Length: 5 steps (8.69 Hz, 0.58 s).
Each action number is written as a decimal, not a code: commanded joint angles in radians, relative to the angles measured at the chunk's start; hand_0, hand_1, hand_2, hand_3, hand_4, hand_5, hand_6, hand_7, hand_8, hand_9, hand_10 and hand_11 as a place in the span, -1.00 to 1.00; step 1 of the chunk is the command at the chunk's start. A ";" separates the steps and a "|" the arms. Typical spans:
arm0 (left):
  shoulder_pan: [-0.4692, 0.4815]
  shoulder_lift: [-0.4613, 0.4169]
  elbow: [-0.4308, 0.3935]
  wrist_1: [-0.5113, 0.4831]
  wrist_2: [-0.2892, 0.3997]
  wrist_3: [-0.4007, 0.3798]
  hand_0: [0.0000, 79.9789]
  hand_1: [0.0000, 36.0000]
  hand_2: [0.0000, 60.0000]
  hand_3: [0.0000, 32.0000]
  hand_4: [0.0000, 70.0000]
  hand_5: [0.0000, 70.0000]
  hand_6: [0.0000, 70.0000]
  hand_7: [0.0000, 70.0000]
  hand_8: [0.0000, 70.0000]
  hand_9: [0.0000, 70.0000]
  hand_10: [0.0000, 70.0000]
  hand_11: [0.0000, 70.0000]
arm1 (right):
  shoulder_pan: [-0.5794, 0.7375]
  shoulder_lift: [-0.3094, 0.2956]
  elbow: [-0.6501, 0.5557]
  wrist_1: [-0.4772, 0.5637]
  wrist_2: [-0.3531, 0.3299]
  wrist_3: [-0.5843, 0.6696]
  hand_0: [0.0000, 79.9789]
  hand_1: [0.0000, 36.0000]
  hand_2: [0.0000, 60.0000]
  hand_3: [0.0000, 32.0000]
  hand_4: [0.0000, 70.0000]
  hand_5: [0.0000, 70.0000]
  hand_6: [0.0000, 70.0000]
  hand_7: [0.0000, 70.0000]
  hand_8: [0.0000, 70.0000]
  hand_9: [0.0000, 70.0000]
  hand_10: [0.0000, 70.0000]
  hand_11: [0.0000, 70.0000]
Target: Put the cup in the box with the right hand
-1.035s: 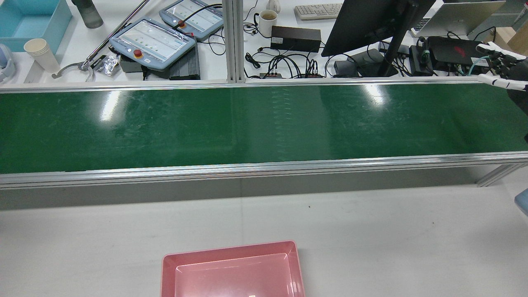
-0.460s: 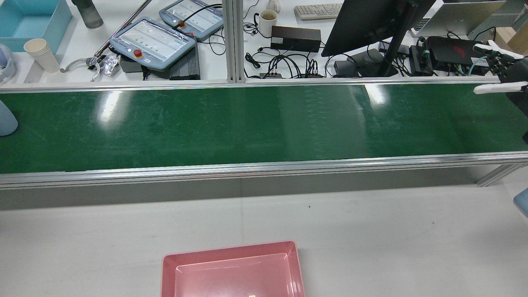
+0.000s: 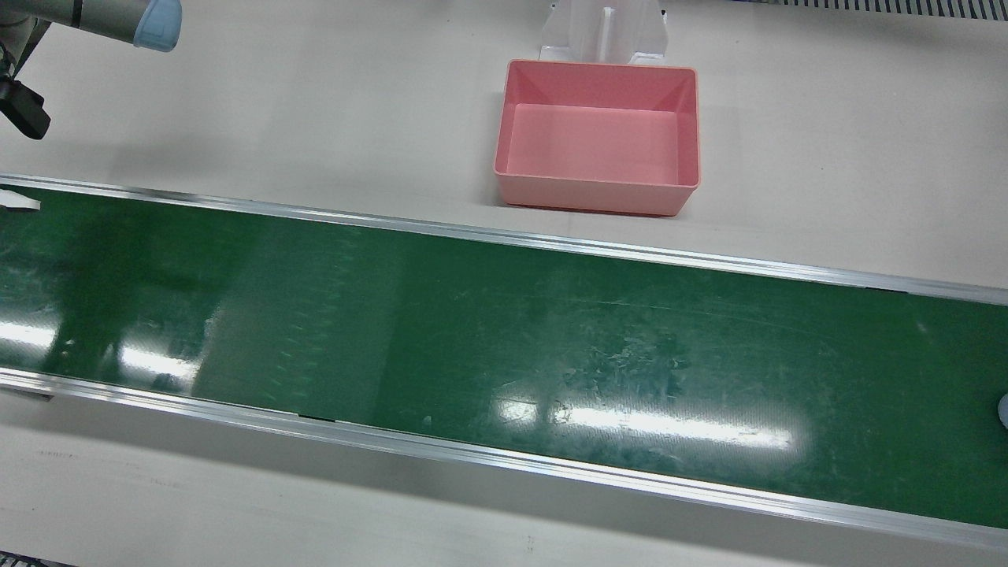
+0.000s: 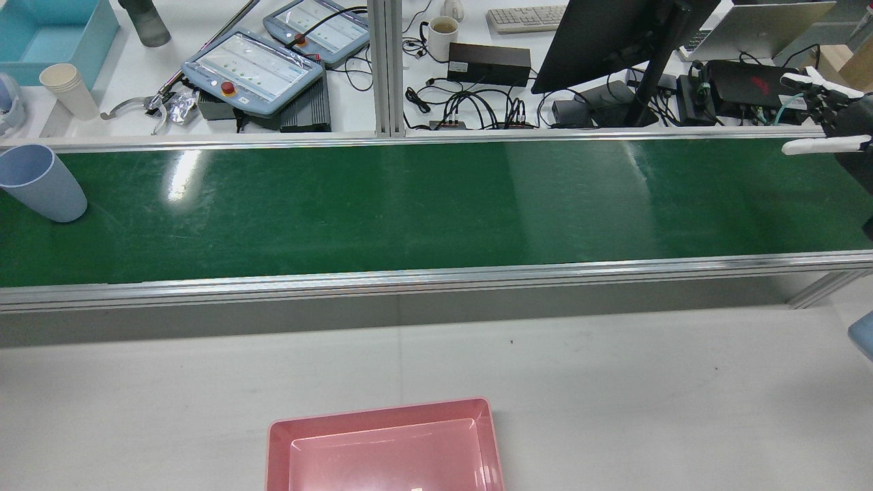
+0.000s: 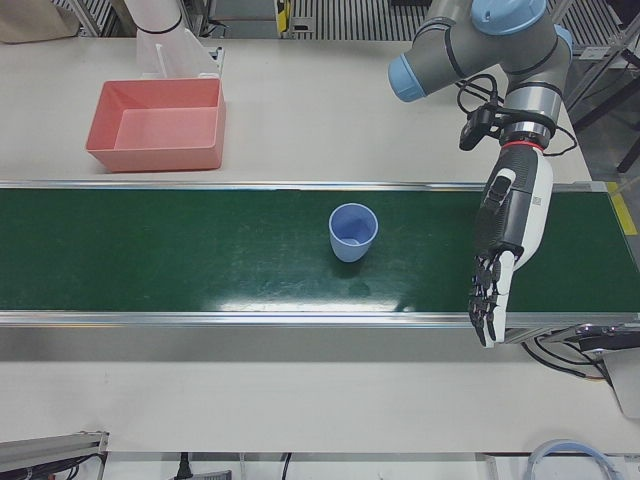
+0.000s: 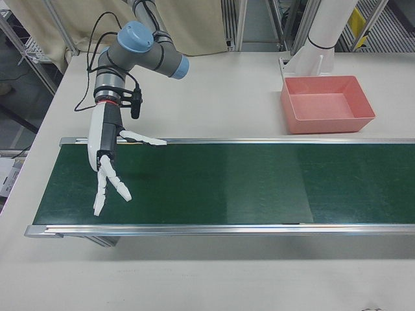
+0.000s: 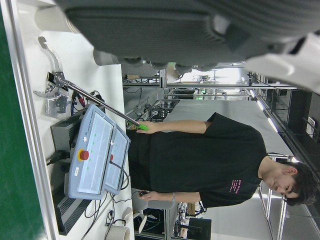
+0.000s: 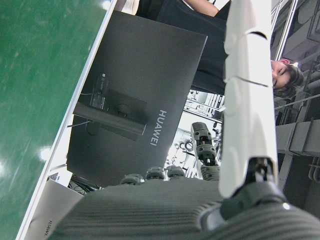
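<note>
The pink box [image 4: 385, 447] is sitting empty on the white bench [image 4: 614, 368], closest in the rear view. Past it, the green belt [image 4: 436, 204] is carrying a blue cup [image 4: 41, 183] that was not there a second ago; it is now standing upright at the belt's far left end. The right hand [image 6: 107, 172] is waiting over the other end, well apart from the cup, fingers spread, holding nothing. The left hand [image 5: 505, 250] is hanging open too. The cup probably needs to ride closer before any grab.
</note>
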 commanded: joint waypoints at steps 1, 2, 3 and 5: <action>0.000 -0.001 0.000 0.000 0.000 0.000 -1.00 -1.00 -1.00 -1.00 -1.00 -1.00 -1.00 -1.00 -1.00 -1.00 -1.00 -1.00 | -0.012 0.000 -0.003 0.000 0.000 0.000 0.52 0.55 -0.90 -1.00 -1.00 -0.76 -0.91 -0.91 -0.91 -0.95 -1.00 -1.00; 0.000 -0.001 0.000 0.000 0.000 0.000 -1.00 -1.00 -1.00 -1.00 -1.00 -1.00 -1.00 -1.00 -1.00 -1.00 -1.00 -1.00 | -0.017 0.001 -0.004 0.005 0.000 0.001 0.52 0.55 -0.91 -1.00 -1.00 -0.75 -0.91 -0.95 -0.90 -0.94 -1.00 -1.00; 0.000 -0.001 0.000 0.000 0.000 0.000 -1.00 -1.00 -1.00 -1.00 -1.00 -1.00 -1.00 -1.00 -1.00 -1.00 -1.00 -1.00 | -0.018 -0.007 -0.012 0.094 0.002 -0.005 0.41 0.40 -0.88 -1.00 -1.00 -0.77 -0.93 -1.00 -0.90 -0.93 -1.00 -1.00; 0.000 -0.001 0.000 0.001 0.000 0.000 -1.00 -1.00 -1.00 -1.00 -1.00 -1.00 -1.00 -1.00 -1.00 -1.00 -1.00 -1.00 | -0.019 -0.026 -0.097 0.257 0.003 -0.008 0.30 0.22 -0.79 -1.00 -1.00 -0.80 -0.94 -0.99 -0.91 -0.91 -1.00 -1.00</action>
